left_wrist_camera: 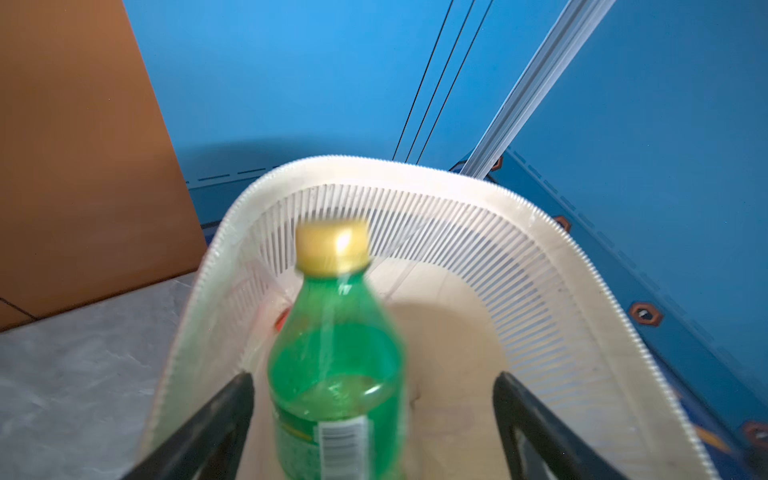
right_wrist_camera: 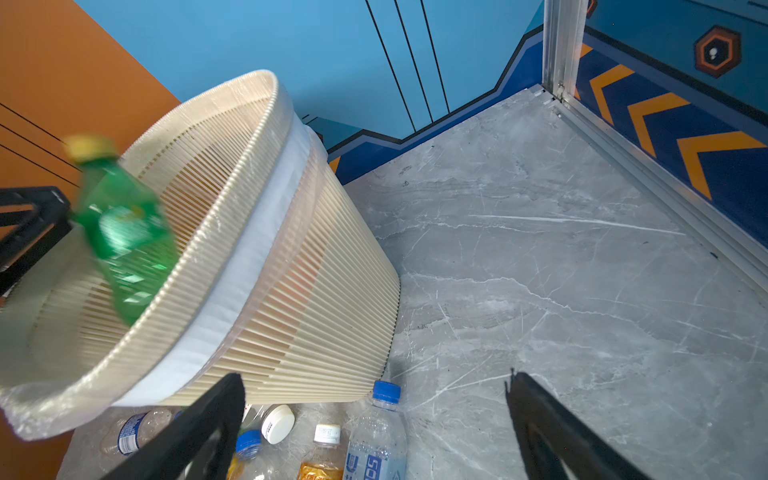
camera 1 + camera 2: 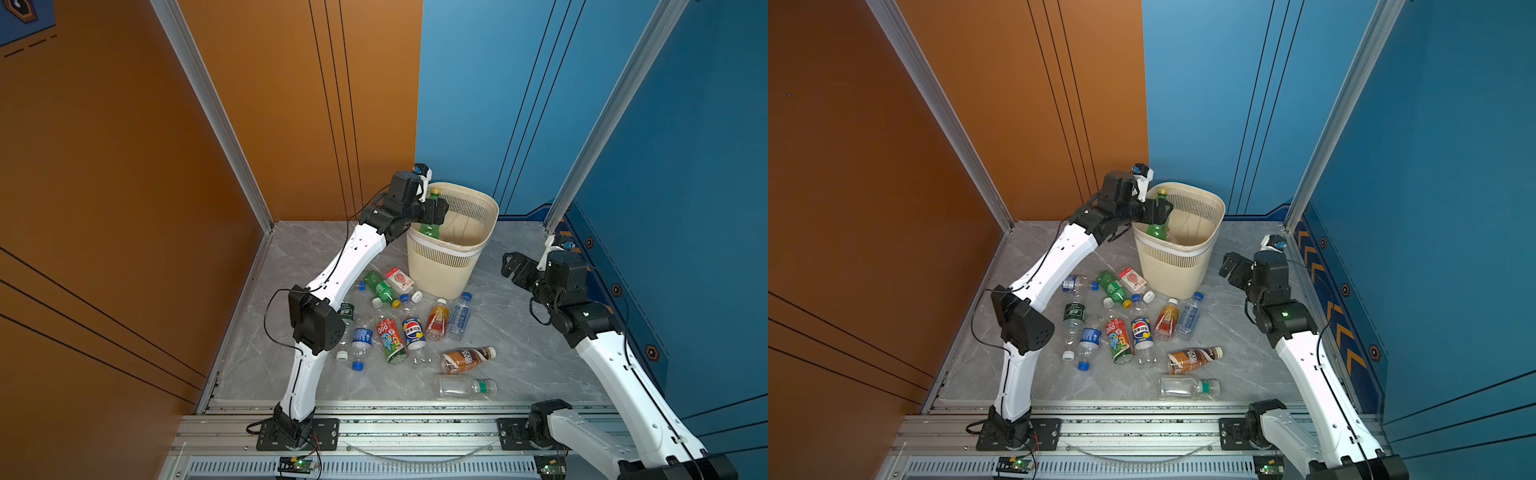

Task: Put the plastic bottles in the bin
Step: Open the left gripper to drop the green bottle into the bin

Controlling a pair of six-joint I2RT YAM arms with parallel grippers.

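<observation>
The left gripper point(image 1: 374, 378) reaches over the left side of the bin point(image 3: 440, 270), with its jaws spread wide. Between them is a green bottle point(image 1: 336, 353) with a yellow cap point(image 1: 332, 247), nearly upright and motion-blurred. Its lower part sits below the rim, inside the bin. Neither jaw presses it: one lies just beside it and the other is well apart.

The bin stands upright on the grey marble worktop point(image 3: 519, 345) near the back wall, with a clear liner bag point(image 2: 257, 257) folded over its rim. The right gripper point(image 2: 376, 376) hovers to the right of the bin above the worktop, jaws spread and empty.

In both top views the other plastic bottles lie scattered on the worktop in front of the bin. Among them are a Pepsi bottle point(image 3: 413, 330), a red-labelled bottle point(image 3: 390, 338), an orange-labelled bottle point(image 3: 436, 320), a brown-labelled bottle point(image 3: 465, 359) and a clear bottle with a green band point(image 3: 465, 387).
</observation>
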